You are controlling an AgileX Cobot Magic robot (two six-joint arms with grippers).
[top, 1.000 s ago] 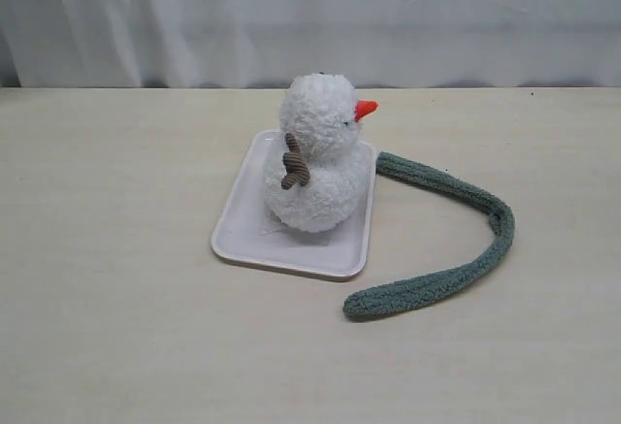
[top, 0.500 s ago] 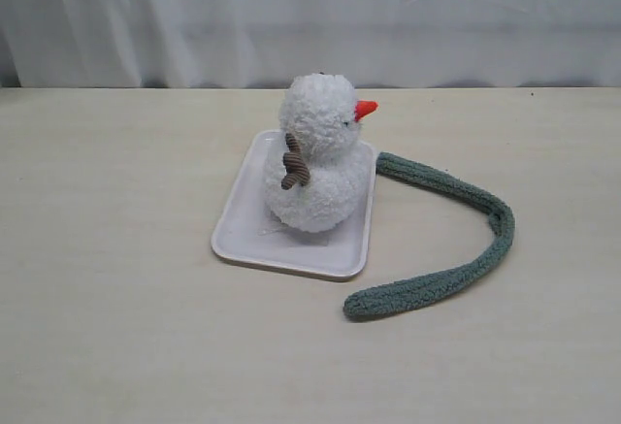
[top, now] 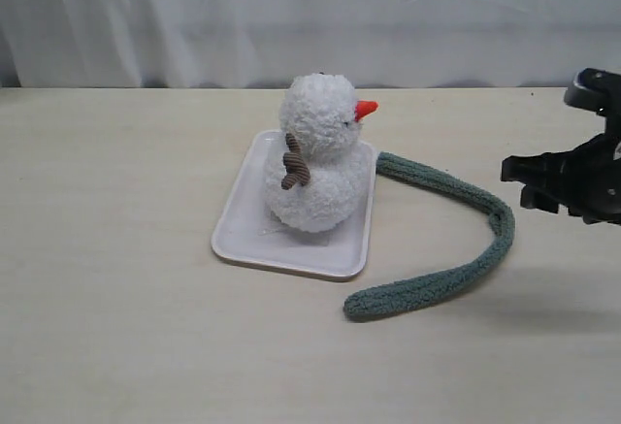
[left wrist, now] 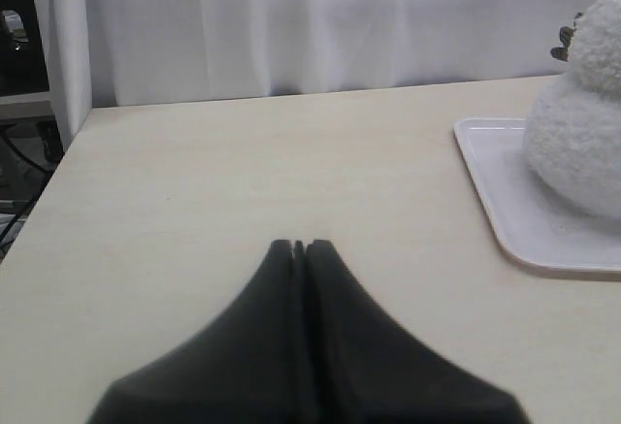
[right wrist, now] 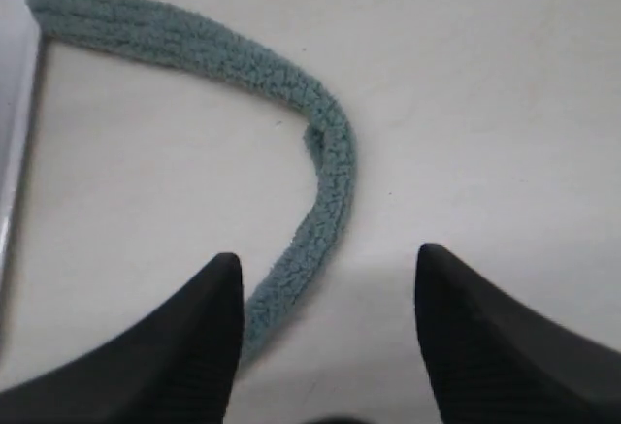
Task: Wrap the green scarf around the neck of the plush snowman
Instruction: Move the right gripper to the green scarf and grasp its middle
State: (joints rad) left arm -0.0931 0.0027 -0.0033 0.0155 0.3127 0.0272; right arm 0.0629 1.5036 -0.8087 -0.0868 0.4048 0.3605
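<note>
The scarf (top: 502,228) curls limp on the worktop (top: 116,298), right of the snowman (top: 318,167). It looks soft and light, best pinched near an end. The right fingers (right wrist: 209,337) hang apart, empty, beside it; the left fingers (left wrist: 281,298) are closed, empty.

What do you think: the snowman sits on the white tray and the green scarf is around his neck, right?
Not quite. The plush snowman does sit on the white tray, but the green scarf is not around his neck. It lies on the table beside the tray, as the exterior view shows.
</note>
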